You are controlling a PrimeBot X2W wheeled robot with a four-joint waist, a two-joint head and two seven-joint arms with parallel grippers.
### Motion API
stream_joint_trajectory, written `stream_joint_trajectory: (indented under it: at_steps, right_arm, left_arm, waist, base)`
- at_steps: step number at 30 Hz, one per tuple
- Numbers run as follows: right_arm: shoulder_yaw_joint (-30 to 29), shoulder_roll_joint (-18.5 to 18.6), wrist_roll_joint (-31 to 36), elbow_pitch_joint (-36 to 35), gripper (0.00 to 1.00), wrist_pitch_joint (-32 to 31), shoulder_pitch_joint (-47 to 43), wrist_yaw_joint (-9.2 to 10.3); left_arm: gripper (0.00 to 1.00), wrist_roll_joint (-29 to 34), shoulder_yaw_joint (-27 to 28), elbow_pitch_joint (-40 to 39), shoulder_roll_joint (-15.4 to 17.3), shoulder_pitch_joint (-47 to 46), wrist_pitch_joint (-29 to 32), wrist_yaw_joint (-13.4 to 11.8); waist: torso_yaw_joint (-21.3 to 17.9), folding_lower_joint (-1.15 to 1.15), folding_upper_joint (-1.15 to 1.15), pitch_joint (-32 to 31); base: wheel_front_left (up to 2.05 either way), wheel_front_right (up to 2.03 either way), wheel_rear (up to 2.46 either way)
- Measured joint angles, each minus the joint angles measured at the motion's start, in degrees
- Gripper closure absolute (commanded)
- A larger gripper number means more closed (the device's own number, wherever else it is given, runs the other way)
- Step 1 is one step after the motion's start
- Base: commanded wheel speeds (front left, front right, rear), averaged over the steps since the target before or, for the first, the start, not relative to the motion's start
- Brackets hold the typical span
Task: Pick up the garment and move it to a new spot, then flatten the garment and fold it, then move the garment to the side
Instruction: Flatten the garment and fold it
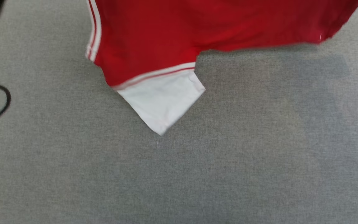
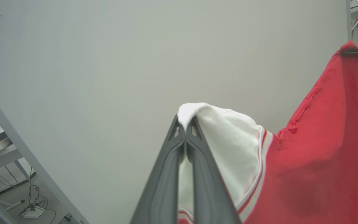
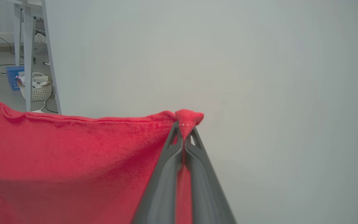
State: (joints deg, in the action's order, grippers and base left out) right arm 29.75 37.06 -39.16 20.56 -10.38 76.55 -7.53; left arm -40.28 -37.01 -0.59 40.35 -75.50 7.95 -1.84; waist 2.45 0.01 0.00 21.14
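Broadly, the grey worktop (image 1: 179, 180) spans the head view, with a soft shadow on its right side. Above it hangs the garment (image 1: 172, 28), a red jersey whose body crosses the top of that view, held up and stretched between my two grips. I cannot tell whether any part of it touches the worktop.

Its white sleeve (image 1: 162, 101) droops lowest, one corner pointing down toward the middle of the worktop. Red-and-white striped trim (image 1: 154, 75) marks the seam where the sleeve meets the red cloth, and a second band runs down the garment's left edge.

My left fingers (image 2: 185, 132) are pressed together on the other white sleeve, a fold of white cloth bulging over their tips. My right fingers (image 3: 183, 137) are likewise clamped on a red corner of the garment, a small tuft poking out above the tips. In the left wrist view they appear at the upper right, pinching that same red corner.

A black cable (image 1: 6, 99) loops at the left edge of the worktop. A white basket (image 3: 37, 90) stands on the floor in the right wrist view.
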Motion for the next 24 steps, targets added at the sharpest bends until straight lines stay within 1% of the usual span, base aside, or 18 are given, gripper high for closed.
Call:
stream_joint_trajectory:
  at_steps: [5, 8, 10, 12, 16, 18, 20, 24]
  right_arm:
    - [-3.4, -3.9, 5.4, 5.0, 1.00, 0.6, 12.4, 0.00]
    - [-4.7, -5.9, 8.5, 8.5, 1.00, 2.1, 19.1, 0.01]
    - [-4.8, -6.4, 10.2, 10.9, 1.00, 2.9, 22.9, 0.01]
    - [-4.8, -6.9, 11.0, 12.9, 1.00, 3.8, 25.8, 0.01]
    - [-3.5, -8.3, 12.3, 17.6, 1.00, 6.1, 30.1, 0.00]
    - [-2.6, -9.0, 12.3, 19.7, 1.00, 7.4, 30.5, 0.00]
    - [-0.9, -9.4, 12.0, 21.2, 1.00, 8.4, 30.0, 0.00]
    - [2.4, -9.7, 9.5, 23.0, 1.00, 11.0, 25.7, 0.00]
  left_arm:
    - [1.00, 4.7, 0.2, 6.1, -1.4, -15.8, 2.8, 3.4]
    - [1.00, 5.2, 0.9, 9.8, -3.5, -23.7, 3.5, 5.0]
    - [1.00, 5.6, 0.8, 13.0, -4.9, -28.3, 3.8, 5.9]
    - [1.00, 6.5, 0.5, 15.9, -5.6, -31.2, 3.8, 6.3]
    - [1.00, 6.5, 0.5, 21.3, -6.8, -33.3, 2.3, 6.9]
    - [1.00, 6.4, -0.1, 23.6, -7.2, -33.0, 1.3, 7.3]
    - [1.00, 5.9, -0.3, 25.2, -7.6, -32.0, -0.2, 7.5]
    - [1.00, 5.4, -1.5, 27.8, -7.7, -26.8, -2.8, 7.7]
  waist:
    - [-0.4, 0.00, 0.00, 4.7]
    - [-0.7, 0.00, 0.00, 7.4]
    - [-0.8, 0.00, 0.00, 9.1]
    - [-0.9, 0.00, 0.00, 10.6]
    - [-0.8, 0.00, 0.00, 13.2]
    - [-0.8, 0.00, 0.00, 14.1]
    - [-0.7, 0.00, 0.00, 14.8]
    - [-0.8, 0.00, 0.00, 14.7]
  base:
    - [0.00, 0.00, 0.00]
    - [0.00, 0.00, 0.00]
    - [0.00, 0.00, 0.00]
    - [0.00, 0.00, 0.00]
    - [0.00, 0.00, 0.00]
    - [0.00, 0.00, 0.00]
    - [0.00, 0.00, 0.00]
    - [0.00, 0.00, 0.00]
